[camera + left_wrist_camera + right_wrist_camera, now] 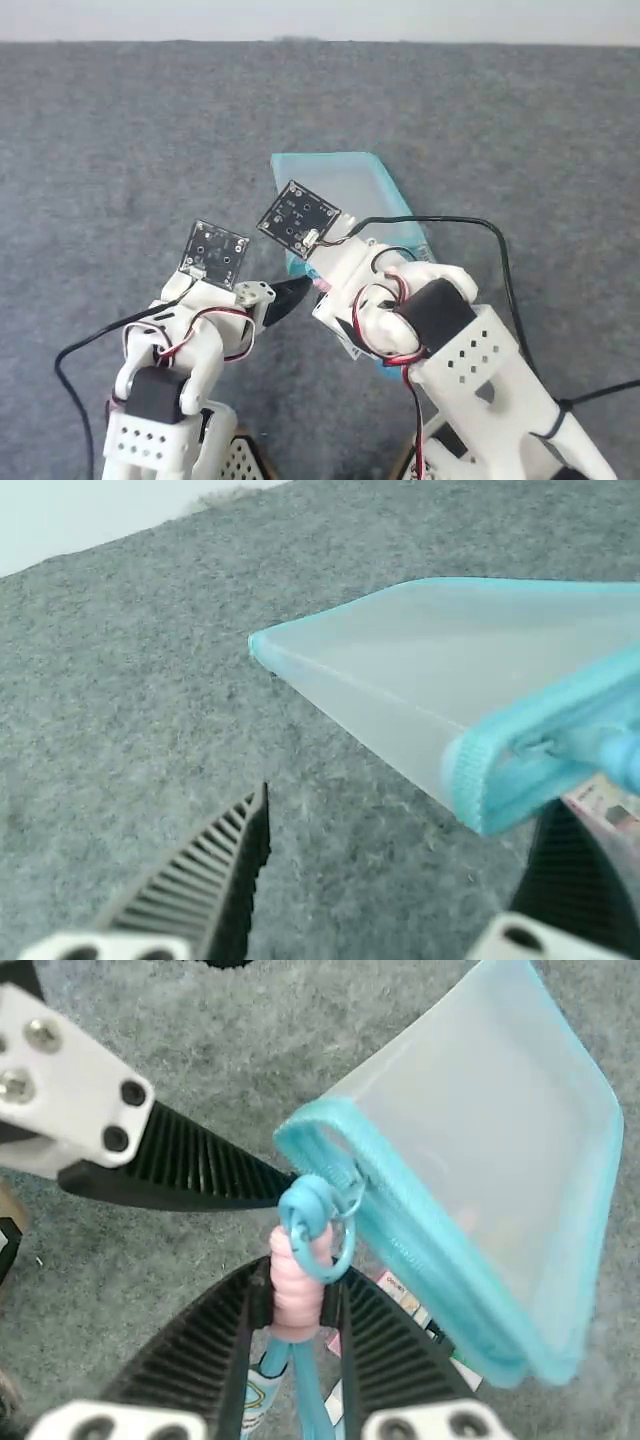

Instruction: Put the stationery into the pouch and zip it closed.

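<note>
A translucent pouch point(345, 195) with teal trim is over the grey felt, its zipper end held up toward the arms. In the right wrist view my right gripper point(298, 1282) is shut on the pink zipper pull point(297, 1305), which a blue cord loop point(318, 1222) ties to the pouch point(480, 1150). My left gripper point(410, 815) stands open, and the pouch's zipper corner point(490, 780) sits near one of its fingers point(565, 865). That finger point(180, 1165) lies just beside the pouch's corner. Printed stationery point(400, 1295) peeks out at the zipper edge; I cannot tell whether it is inside.
Grey felt point(120, 140) covers the whole table, with free room on the left and at the back. Both arm bases point(160, 420) stand close together at the near edge, and a black cable point(470, 225) loops over the right arm.
</note>
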You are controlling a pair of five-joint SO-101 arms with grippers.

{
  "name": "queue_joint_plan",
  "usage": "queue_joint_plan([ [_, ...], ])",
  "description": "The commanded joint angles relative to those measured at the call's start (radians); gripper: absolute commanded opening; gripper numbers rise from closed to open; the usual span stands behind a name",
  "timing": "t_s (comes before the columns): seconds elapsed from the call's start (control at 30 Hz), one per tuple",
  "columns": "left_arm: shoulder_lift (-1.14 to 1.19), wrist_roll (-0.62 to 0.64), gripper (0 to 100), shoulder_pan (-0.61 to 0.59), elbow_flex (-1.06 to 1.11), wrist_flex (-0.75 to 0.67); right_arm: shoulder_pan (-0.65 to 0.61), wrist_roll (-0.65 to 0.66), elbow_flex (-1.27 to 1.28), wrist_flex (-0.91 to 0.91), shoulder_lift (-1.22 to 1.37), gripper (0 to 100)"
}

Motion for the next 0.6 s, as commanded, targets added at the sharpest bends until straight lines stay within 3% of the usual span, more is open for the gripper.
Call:
queue_joint_plan([
  [0.0,-0.018,0.014,39,-0.008,-0.062,0.006,-0.004,0.009,-0.008,-0.025,0.002,0.6],
  [0.57,-0.014,0.015,39,-0.008,-0.064,-0.011,-0.004,-0.009,0.011,-0.027,0.004,0.6],
])
